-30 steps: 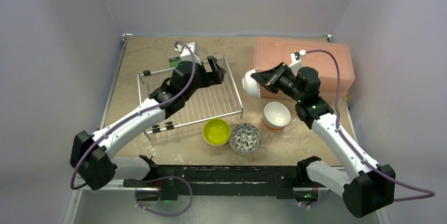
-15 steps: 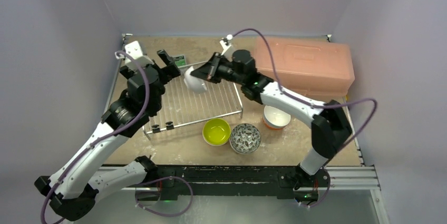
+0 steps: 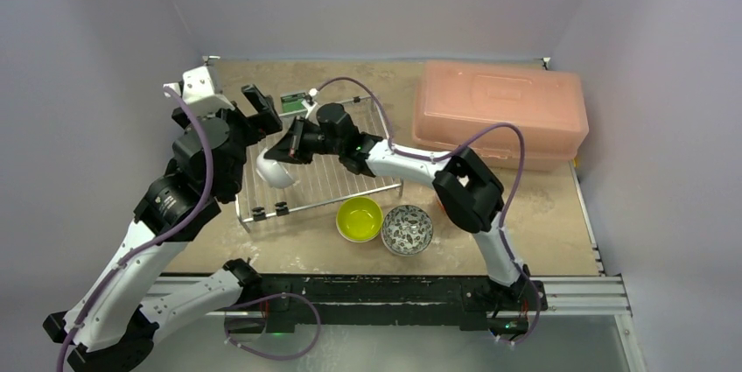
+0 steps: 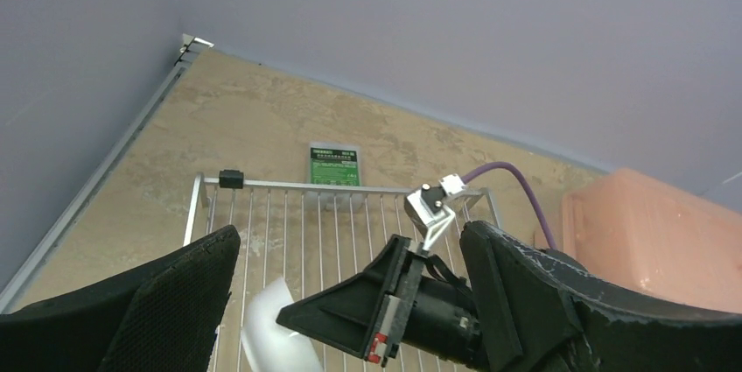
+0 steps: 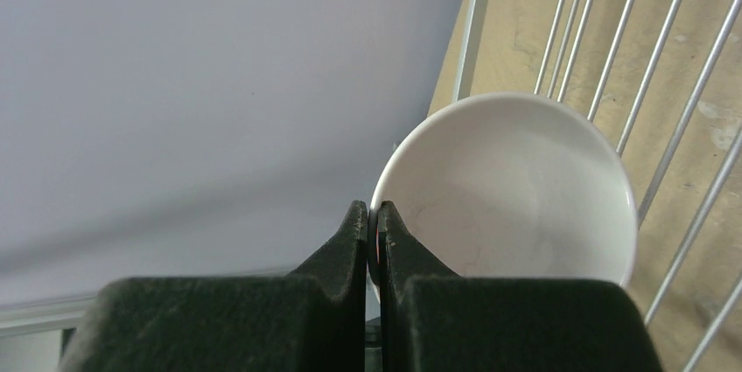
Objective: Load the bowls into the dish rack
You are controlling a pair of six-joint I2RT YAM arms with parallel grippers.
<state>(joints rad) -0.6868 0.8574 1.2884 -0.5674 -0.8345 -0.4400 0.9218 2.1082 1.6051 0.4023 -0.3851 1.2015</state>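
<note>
My right gripper (image 3: 286, 150) reaches across the table and is shut on the rim of a white bowl (image 3: 274, 170). It holds the bowl tilted on its side over the left part of the silver wire dish rack (image 3: 350, 172). The right wrist view shows the jaws (image 5: 374, 214) pinching the bowl's rim (image 5: 512, 186) over the rack's wires (image 5: 612, 48). My left gripper (image 3: 248, 113) is open and empty, above the rack's back left corner; its view looks down on the rack (image 4: 262, 214), the bowl (image 4: 276, 333) and the right gripper (image 4: 385, 311). A lime-green bowl (image 3: 360, 219) and a patterned bowl (image 3: 407, 229) sit in front of the rack.
A pink translucent box (image 3: 499, 109) stands at the back right. A small green card (image 3: 297, 101) lies behind the rack. The right arm's elbow (image 3: 468, 190) hangs over the table right of the patterned bowl and hides what is under it.
The right arm has swung the white bowl from beside the pink box leftward to the rack's left part. The left gripper has drawn back to the left and risen.
</note>
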